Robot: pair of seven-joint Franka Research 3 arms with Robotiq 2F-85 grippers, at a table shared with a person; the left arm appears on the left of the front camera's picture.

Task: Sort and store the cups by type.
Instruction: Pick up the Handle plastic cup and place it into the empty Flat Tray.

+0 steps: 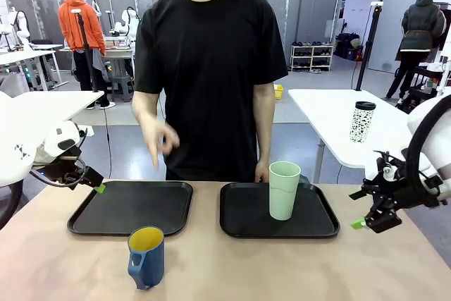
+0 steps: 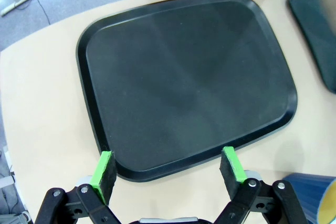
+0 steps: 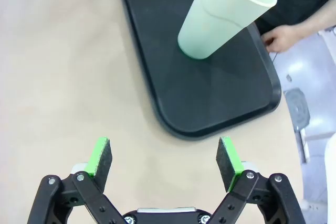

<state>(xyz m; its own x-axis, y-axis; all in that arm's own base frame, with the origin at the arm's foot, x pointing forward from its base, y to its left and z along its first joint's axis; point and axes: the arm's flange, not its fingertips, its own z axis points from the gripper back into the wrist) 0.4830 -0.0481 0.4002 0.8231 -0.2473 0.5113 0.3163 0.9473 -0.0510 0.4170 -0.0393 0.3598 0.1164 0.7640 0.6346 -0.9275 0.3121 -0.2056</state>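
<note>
A tall mint-green tumbler [image 1: 284,189] stands upright on the right black tray [image 1: 310,227]; in the right wrist view the tumbler [image 3: 223,15] is far ahead of the fingers. A dark-blue mug [image 1: 146,257] with a yellow inside and a handle sits on the bare table in front of the left black tray [image 1: 106,220]. Its rim edge [image 2: 315,199] peeks in at the lower right of the left wrist view. My left gripper [image 1: 97,185] hangs open by the left tray's near-left corner. My right gripper [image 1: 361,223] is open off the right tray's right side, holding nothing.
A person in black stands at the far edge, one hand [image 1: 161,140] raised over the left tray, the other hand [image 3: 281,39] resting by the right tray's far rim. A white patterned tumbler with a black lid [image 1: 362,122] stands on another table behind.
</note>
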